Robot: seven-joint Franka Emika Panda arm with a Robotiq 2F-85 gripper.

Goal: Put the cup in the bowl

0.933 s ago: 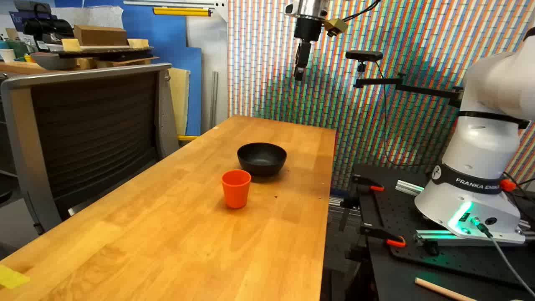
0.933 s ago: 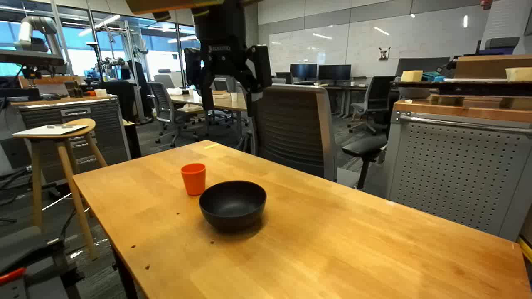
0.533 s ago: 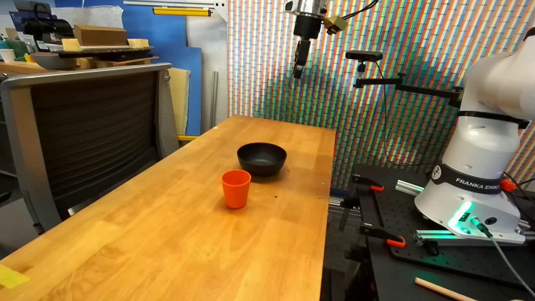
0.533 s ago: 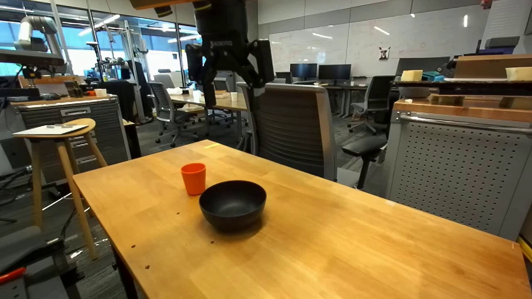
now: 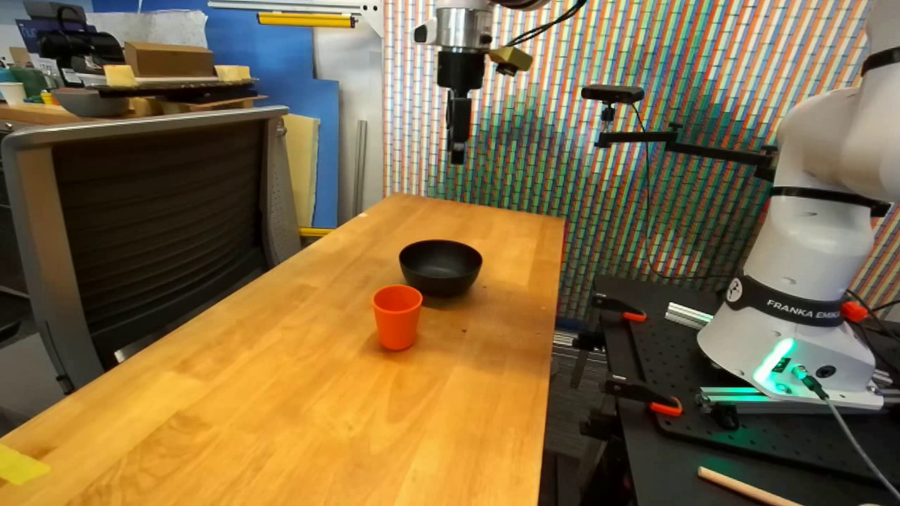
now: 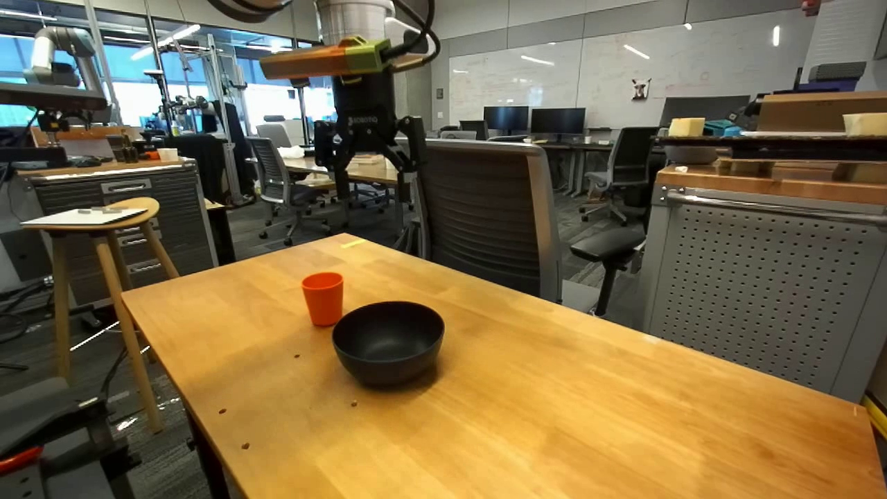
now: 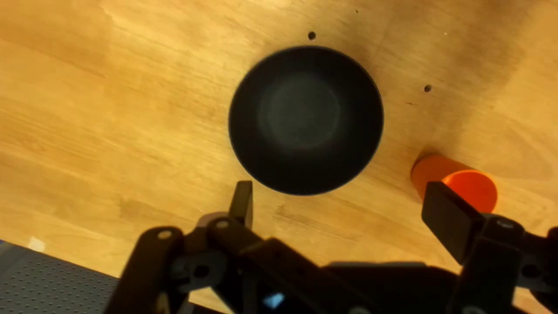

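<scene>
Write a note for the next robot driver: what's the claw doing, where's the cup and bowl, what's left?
The claw is open and holds nothing, above the table.
The orange cup stands upright on the table, beside the black bowl, not touching it.
The bowl is empty.
Done: nothing yet.
Left: grab the cup, lift it, set it in the bowl, let go.

Noted in an exterior view: whiteboard [image 6: 596, 83] on far wall [image 6: 506, 17], glossy, reflecting light streaks [image 6: 636, 51]; bright windows [image 6: 128, 83] toward left edge; grey floor [image 6: 163, 454]; wooden stool [image 6: 147, 209] near wooden table [image 6: 589, 416]. Recorded in an exterior view: multicoloured striped wall [image 5: 510, 169] beyond table's far end. Seen in both exterior views: dark-backed chair [image 5: 162, 204] beside table.
</scene>
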